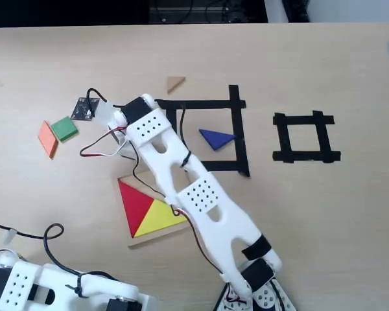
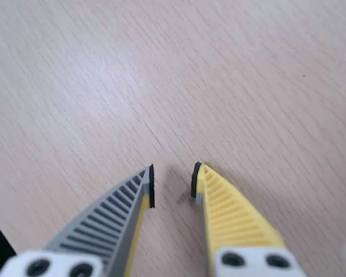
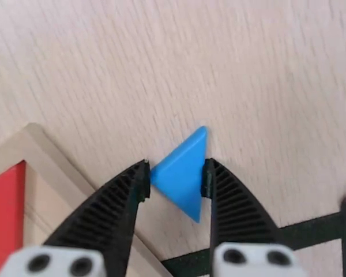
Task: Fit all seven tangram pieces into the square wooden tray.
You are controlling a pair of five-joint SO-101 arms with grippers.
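Note:
The square wooden tray (image 1: 157, 232) lies near the table's middle and holds a red triangle (image 1: 133, 203) and a yellow triangle (image 1: 159, 218). My right gripper (image 3: 176, 173) is shut on a small light-blue triangle (image 3: 183, 171), just beyond the tray's corner (image 3: 39, 149). In the high view the right arm (image 1: 194, 194) stretches across the tray toward the upper left. Loose on the table are a dark blue triangle (image 1: 217, 138), a tan triangle (image 1: 176, 83), a green square (image 1: 65, 128) and an orange parallelogram (image 1: 47, 138). My left gripper (image 2: 173, 182) hangs open over bare table.
Two squares of black tape (image 1: 236, 129) (image 1: 305, 137) mark the table at the right; the dark blue triangle lies inside the nearer one. The left arm's wrist end sits at the bottom left corner. Black tape (image 3: 311, 228) runs close to the right gripper.

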